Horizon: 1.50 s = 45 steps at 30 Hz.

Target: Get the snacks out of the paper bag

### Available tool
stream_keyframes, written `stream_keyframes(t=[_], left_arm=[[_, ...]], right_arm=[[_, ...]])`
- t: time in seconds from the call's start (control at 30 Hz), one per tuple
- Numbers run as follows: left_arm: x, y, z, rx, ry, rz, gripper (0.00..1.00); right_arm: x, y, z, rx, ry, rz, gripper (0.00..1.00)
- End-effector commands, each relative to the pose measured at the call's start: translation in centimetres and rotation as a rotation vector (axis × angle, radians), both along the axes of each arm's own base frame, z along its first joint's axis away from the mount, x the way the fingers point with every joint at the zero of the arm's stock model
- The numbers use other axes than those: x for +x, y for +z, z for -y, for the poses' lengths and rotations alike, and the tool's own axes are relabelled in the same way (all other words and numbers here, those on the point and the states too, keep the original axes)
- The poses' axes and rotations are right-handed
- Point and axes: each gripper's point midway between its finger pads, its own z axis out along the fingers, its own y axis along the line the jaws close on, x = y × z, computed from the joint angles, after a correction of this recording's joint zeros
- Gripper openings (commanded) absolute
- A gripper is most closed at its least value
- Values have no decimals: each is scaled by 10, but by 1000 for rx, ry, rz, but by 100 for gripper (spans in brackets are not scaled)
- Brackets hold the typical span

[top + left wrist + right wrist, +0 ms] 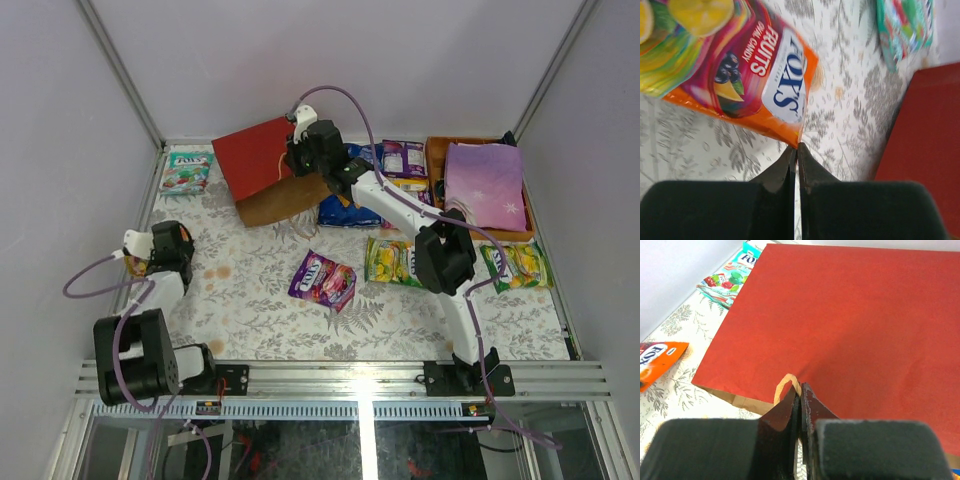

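The paper bag (255, 160) lies at the back of the table, red side up, its brown mouth (285, 202) facing the front. My right gripper (303, 152) is over it, shut on a tan cord handle (782, 386), which loops out beside the right gripper's tips (801, 390). At the left edge, my left gripper (797, 147) is shut on the corner of an orange Fox's candy packet (755, 75). Other snacks lie on the cloth: a teal pack (188, 170), a purple pack (323, 279), a yellow-green pack (393, 262) and a blue Doritos bag (345, 208).
An orange tray (437, 160) at the back right holds a lilac printed item (485, 185). A small purple pack (404, 158) and another yellow-green pack (517, 266) lie near it. Grey walls close in the left, back and right sides.
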Motion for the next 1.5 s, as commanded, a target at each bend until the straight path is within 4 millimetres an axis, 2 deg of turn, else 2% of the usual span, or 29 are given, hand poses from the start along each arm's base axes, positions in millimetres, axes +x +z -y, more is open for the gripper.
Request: stream_keyframes(t=[0.0, 0.17, 0.37, 0.53, 0.73, 0.8, 0.83, 0.87, 0.9, 0.97, 1.0, 1.2, 1.37, 1.47], left_arm=[[32, -4, 35, -62, -79, 79, 0], [54, -23, 68, -73, -205, 34, 0], [66, -49, 70, -64, -242, -57, 0], [87, -59, 81, -82, -348, -80, 0], [81, -58, 77, -110, -365, -40, 2], [79, -49, 76, -91, -379, -28, 12], [79, -42, 78, -80, -395, -15, 22], [79, -33, 80, -68, -417, 7, 41], [80, -24, 81, -57, -436, 27, 64], [81, 1, 85, -33, -470, 79, 95], [82, 11, 86, -22, -485, 90, 100], [72, 72, 87, 60, -535, 140, 100], [61, 119, 87, 140, -562, 191, 100], [55, 139, 86, 172, -564, 216, 100]], right_arm=[[4, 25, -6, 63, 16, 31, 0], [3, 24, -4, 49, 17, 35, 0], [2, 19, -2, 33, 17, 35, 0], [2, 18, -3, 35, 24, 30, 0], [0, 19, -1, 31, 26, 35, 0], [0, 19, -1, 36, 21, 33, 0], [0, 19, -1, 40, 20, 32, 0], [-1, 21, -2, 47, 21, 31, 0], [-1, 22, -3, 52, 23, 31, 0], [-2, 26, -3, 59, 24, 31, 0], [-2, 28, -3, 61, 25, 30, 0], [-13, 42, 8, 29, 32, 45, 0], [-36, 50, 13, -27, 129, 25, 0], [-48, 68, 17, -23, 157, 31, 0]])
